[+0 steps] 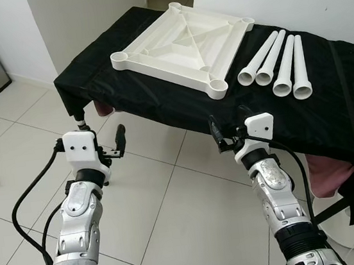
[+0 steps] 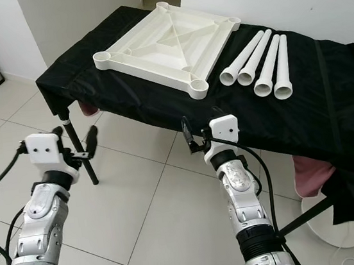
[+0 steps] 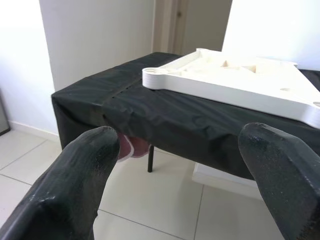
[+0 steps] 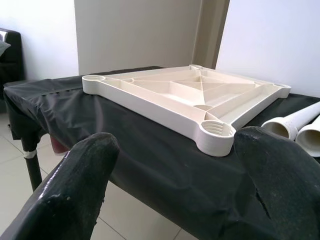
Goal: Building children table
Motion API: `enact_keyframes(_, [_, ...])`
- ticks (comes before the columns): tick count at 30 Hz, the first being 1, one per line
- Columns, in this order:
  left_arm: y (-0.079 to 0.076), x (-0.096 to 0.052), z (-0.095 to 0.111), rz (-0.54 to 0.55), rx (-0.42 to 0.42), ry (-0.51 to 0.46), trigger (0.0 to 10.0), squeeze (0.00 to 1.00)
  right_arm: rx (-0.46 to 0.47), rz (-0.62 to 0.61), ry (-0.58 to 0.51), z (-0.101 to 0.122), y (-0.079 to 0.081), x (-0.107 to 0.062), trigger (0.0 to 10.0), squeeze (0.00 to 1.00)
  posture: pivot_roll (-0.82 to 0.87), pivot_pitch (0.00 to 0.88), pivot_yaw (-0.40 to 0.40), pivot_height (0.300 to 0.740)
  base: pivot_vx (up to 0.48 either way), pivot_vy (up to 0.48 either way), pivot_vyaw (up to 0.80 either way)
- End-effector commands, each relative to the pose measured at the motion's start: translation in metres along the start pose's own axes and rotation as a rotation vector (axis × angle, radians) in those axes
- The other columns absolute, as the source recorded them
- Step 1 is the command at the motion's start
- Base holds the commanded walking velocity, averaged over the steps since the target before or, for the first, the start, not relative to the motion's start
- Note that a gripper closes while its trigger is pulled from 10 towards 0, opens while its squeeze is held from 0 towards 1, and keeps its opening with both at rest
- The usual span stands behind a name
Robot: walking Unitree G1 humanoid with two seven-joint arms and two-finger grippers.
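While both pincers, left pincer and right pincer, are held open short of the tabletop | nothing is gripped | risk: four loose leg tubes may be rolled off the edge if nudged | risk: upturned table frame may be dragged with the slack black cloth.

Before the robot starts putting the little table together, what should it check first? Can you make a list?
1. Tabletop lying upside down, corner sockets facing up: ok.
2. All four white legs there, side by side to the right of the tabletop: ok.
3. Left gripper open and holding nothing: ok.
4. Right gripper open and holding nothing: ok.
5. Grippers over the black-covered table: not ok, both hang in front of its near edge, above the floor.
6. Legs fit the sockets: cannot tell.
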State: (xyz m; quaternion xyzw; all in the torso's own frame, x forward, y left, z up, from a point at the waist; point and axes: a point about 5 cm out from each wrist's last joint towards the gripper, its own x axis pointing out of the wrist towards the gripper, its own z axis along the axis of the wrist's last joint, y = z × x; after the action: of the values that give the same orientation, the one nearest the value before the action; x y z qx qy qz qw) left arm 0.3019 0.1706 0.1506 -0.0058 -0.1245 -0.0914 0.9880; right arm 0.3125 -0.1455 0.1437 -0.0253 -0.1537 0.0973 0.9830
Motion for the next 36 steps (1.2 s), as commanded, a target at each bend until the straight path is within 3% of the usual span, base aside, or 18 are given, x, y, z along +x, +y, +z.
enact_keyframes(1, [-0.002, -0.001, -0.007, 0.011, -0.02, 0.021, 10.0, 0.0, 0.003, -0.062, 0.074, -0.017, -0.017, -0.011, 10.0, 0.0, 0.06, 0.002, -0.079, 0.74, 0.0, 0.0, 0.0])
enact_keyframes(5, [-0.003, -0.007, -0.016, 0.016, -0.019, 0.055, 10.0, 0.0, -0.013, -0.082, 0.099, -0.023, -0.023, -0.021, 10.0, 0.0, 0.04, 0.006, -0.068, 0.74, 0.0, 0.0, 0.0])
enact_keyframes(12, [-0.003, -0.01, -0.015, -0.006, -0.018, 0.064, 10.0, 0.0, -0.017, -0.083, 0.09, -0.022, -0.019, -0.028, 10.0, 0.0, 0.03, 0.01, -0.031, 0.74, 0.0, 0.0, 0.0])
enact_keyframes(20, [-0.007, 0.002, -0.018, -0.031, -0.014, 0.08, 10.0, 0.0, -0.012, -0.092, 0.068, -0.02, -0.011, -0.02, 10.0, 0.0, 0.01, 0.0, 0.006, 0.74, 0.0, 0.0, 0.0])
enact_keyframes(33, [-0.013, 0.008, -0.023, -0.068, -0.021, 0.095, 10.0, 0.0, -0.055, -0.125, 0.065, -0.018, -0.017, -0.025, 10.0, 0.0, -0.03, 0.0, 0.05, 0.74, 0.0, 0.0, 0.0])
enact_keyframes(36, [-0.015, 0.012, -0.022, -0.081, -0.02, 0.096, 10.0, 0.0, -0.102, -0.156, 0.046, -0.015, -0.02, -0.025, 10.0, 0.0, -0.04, 0.003, 0.067, 0.74, 0.0, 0.0, 0.0])
